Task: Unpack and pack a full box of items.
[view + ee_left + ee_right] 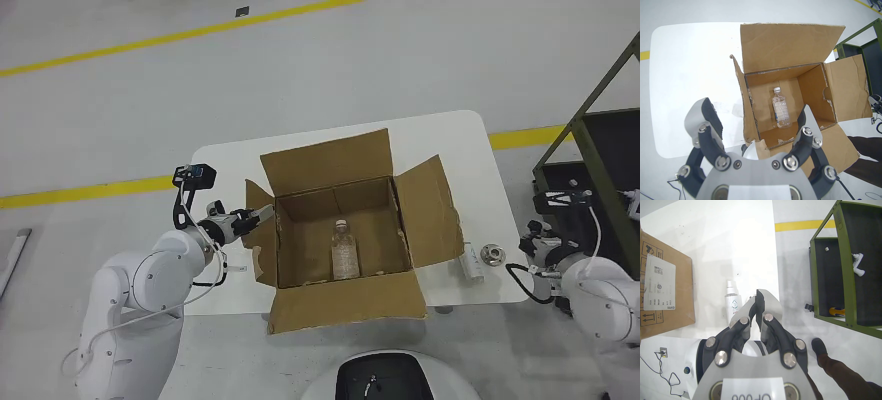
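The white table (687,75) with rounded corners spreads out under and ahead of my left gripper (757,113). One straight edge of it runs just below the tips of my right gripper (755,298). Beyond that edge, out on the far side of my right gripper and apart from the table, stands a green-framed shelf unit (845,256) with dark panels. A white angled object (857,264) lies in it, and lower down sits an orange-ended tool (836,311). Ahead of that gripper, a yellow line (800,225) crosses the grey floor (795,275) between table and shelf. Behind it, on the floor, a small socket plate (663,351) trails a thin black cable (676,378).
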You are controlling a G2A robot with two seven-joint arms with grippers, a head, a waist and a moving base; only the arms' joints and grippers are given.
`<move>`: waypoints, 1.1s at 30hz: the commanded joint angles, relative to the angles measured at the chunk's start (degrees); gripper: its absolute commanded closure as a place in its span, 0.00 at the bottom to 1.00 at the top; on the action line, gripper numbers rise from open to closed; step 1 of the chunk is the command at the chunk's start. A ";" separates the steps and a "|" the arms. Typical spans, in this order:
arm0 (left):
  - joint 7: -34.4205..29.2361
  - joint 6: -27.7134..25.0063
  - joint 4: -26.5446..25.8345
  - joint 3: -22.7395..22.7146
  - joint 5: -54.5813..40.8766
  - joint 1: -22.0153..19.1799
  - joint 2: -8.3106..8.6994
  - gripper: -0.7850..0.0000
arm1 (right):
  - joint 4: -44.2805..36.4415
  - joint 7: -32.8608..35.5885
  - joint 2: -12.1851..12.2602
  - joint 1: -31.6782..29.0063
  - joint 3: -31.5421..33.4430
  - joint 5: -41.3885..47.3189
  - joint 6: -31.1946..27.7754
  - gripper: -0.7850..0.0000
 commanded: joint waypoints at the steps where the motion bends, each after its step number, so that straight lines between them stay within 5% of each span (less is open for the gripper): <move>1: 0.00 0.00 0.00 0.00 0.00 0.00 0.00 0.00 | 0.00 0.00 0.00 0.00 0.00 0.00 0.00 1.00; 8: 0.00 0.00 0.00 0.00 0.00 0.00 0.00 0.00 | 1.12 0.07 0.00 -0.46 -0.32 1.63 -1.61 1.00; 22: 0.00 0.00 0.00 0.00 0.00 0.00 0.00 0.00 | 3.59 23.93 0.13 12.32 -12.99 -9.45 -0.31 1.00; 24: 0.00 0.00 0.00 0.00 0.00 0.00 0.00 0.00 | 5.16 25.65 0.10 14.07 -14.01 -11.15 -0.25 0.79; 27: 0.00 0.00 0.00 0.00 0.00 0.00 0.00 0.00 | 6.60 25.91 -0.11 15.26 -15.08 -11.46 0.90 0.67; 31: 0.00 0.00 0.00 0.00 0.00 0.00 0.00 0.00 | 9.23 25.38 -0.34 15.59 -16.06 -11.49 1.88 0.34; 33: 0.00 0.00 0.00 0.00 0.00 0.00 0.00 0.00 | 10.29 24.91 -0.47 16.00 -16.77 -11.68 2.12 0.00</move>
